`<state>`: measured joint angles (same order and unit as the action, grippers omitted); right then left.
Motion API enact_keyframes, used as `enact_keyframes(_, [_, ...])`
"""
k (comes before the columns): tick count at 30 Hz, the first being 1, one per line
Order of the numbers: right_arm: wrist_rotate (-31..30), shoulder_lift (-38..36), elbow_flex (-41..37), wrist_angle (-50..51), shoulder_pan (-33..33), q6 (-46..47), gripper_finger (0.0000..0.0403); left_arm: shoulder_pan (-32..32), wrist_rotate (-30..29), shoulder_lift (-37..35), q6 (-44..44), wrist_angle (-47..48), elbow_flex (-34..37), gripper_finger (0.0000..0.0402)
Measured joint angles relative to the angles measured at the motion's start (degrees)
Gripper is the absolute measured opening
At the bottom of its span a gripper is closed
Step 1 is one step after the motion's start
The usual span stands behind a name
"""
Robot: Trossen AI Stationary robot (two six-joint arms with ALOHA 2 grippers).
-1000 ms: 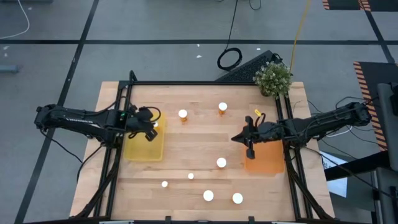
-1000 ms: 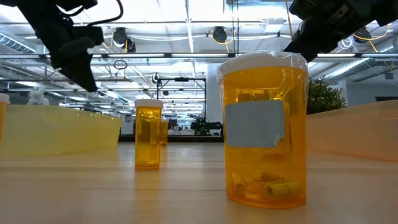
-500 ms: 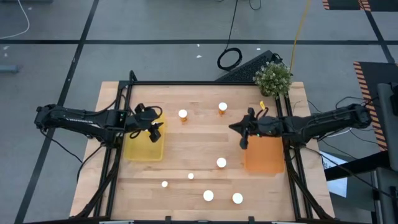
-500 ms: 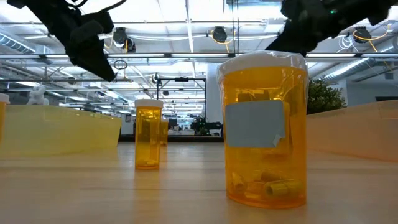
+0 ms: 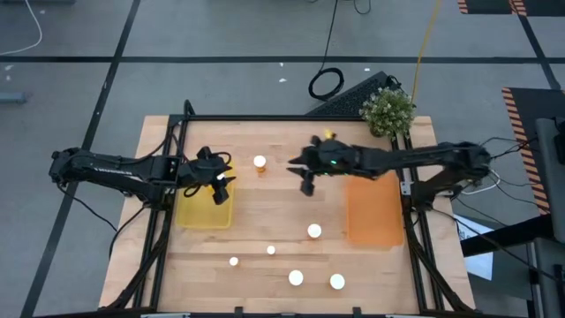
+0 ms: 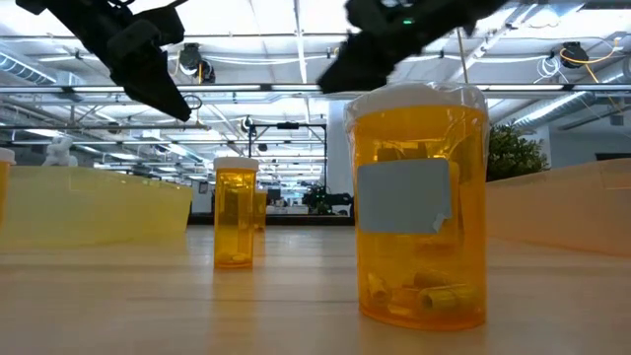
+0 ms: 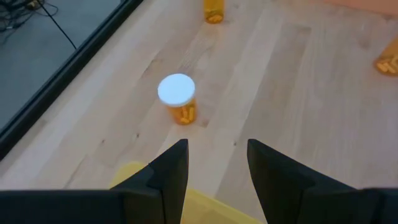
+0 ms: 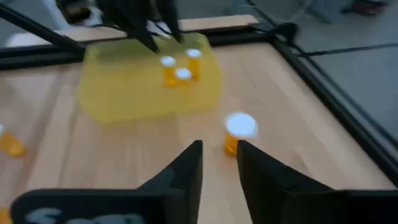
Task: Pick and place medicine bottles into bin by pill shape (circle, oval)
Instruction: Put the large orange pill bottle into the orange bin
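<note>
Right hand (image 5: 306, 185) out over mid-bench (image 5: 282, 225), fingers parted, empty, near bottle (image 5: 259, 163). Left hand (image 5: 221, 190) above yellow tray (image 5: 205, 212), open, empty. Three bottles (image 8: 180, 67) inside yellow tray; others standing on bench. Orange tray (image 5: 375, 212) at right.

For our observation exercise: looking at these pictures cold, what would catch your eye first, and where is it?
The big amber medicine bottle filling the low view, pills visible at its bottom. From above, the right gripper stretches out over mid-table, jaws open, while the left gripper hangs over the yellow bin. White-capped bottles dot the wooden table, and an orange bin sits at the right.
</note>
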<state>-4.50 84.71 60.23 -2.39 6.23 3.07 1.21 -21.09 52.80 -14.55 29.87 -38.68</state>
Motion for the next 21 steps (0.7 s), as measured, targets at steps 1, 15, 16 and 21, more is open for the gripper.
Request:
enact_keyframes(1, [1.4, 2.2, 2.2, 0.0, 0.5, -0.2, 0.0107, 0.0, 0.0, 0.0, 0.2, 0.0, 0.0, 0.0168])
enact_keyframes(15, [11.1, 24.9, 23.6, 0.9, 5.7, -8.2, 0.02, 0.2, 0.0, 0.0, 0.4, 0.0, 0.0, 0.0168])
enact_keyframes(16, [11.9, 25.9, 24.2, 0.7, 6.2, -8.5, 0.0207, 0.2, 0.0, 0.0, 0.3, 0.1, 0.0, 0.0168])
enact_keyframes(21, [14.8, 29.7, 26.0, 1.0, 8.0, -9.8, 0.0233, 0.3, 0.1, 0.0, 0.3, 0.2, 0.0, 0.0168])
